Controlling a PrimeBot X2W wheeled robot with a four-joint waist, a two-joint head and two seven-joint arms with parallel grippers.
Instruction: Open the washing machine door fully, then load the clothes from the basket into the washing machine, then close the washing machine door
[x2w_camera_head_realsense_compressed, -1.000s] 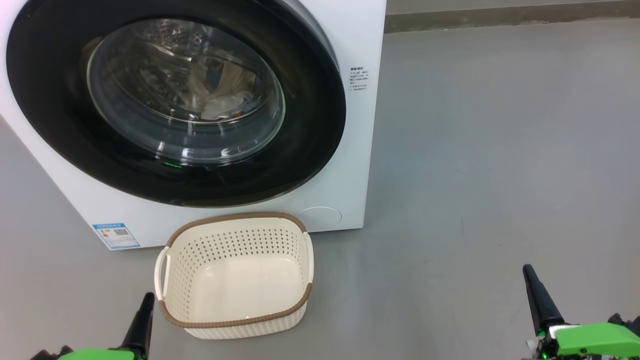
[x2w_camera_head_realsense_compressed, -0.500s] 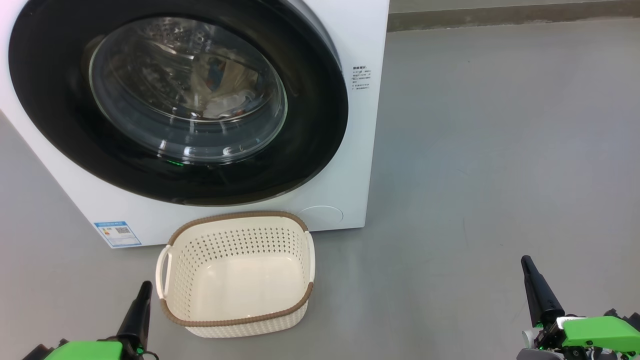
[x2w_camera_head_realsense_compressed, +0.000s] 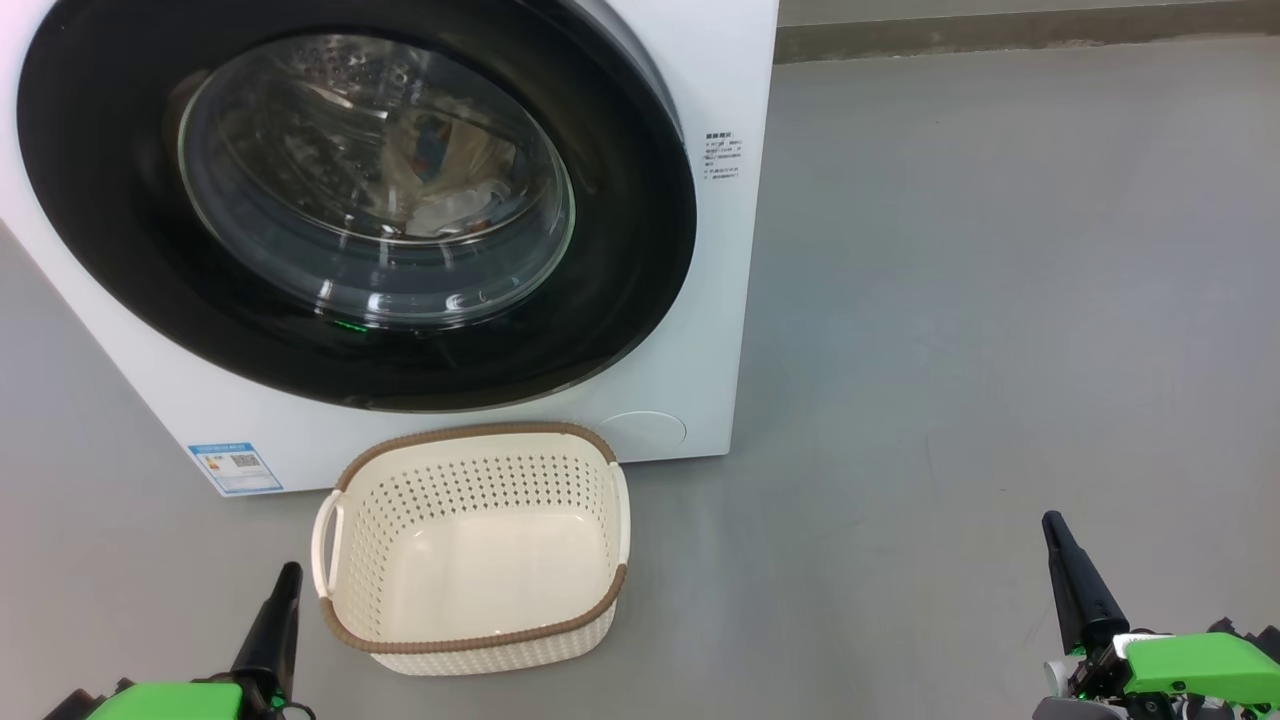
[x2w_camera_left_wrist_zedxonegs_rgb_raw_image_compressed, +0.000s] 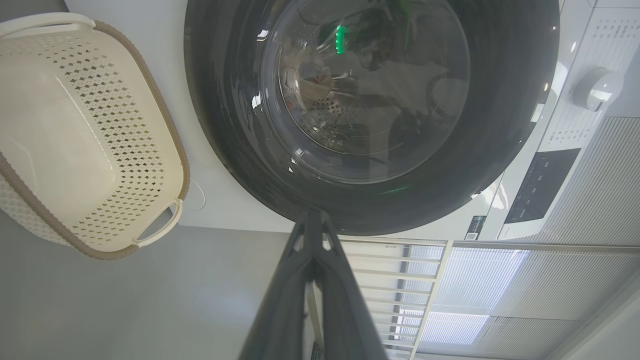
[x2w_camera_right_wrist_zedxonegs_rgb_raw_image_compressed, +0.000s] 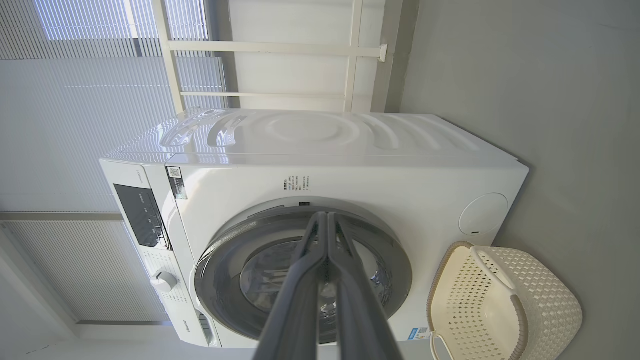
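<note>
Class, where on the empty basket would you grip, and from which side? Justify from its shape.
Likely the white loop handle on the basket's left end, from above: it stands off the perforated wall, leaving a gap for a finger, and lies nearest the left gripper.

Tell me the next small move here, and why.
Probably none: I would leave both arms parked and call the job done. The basket is empty, clothes show behind the glass, and the door looks shut flush against the washing machine. The left gripper and right gripper are both shut, low and clear of everything.
</note>
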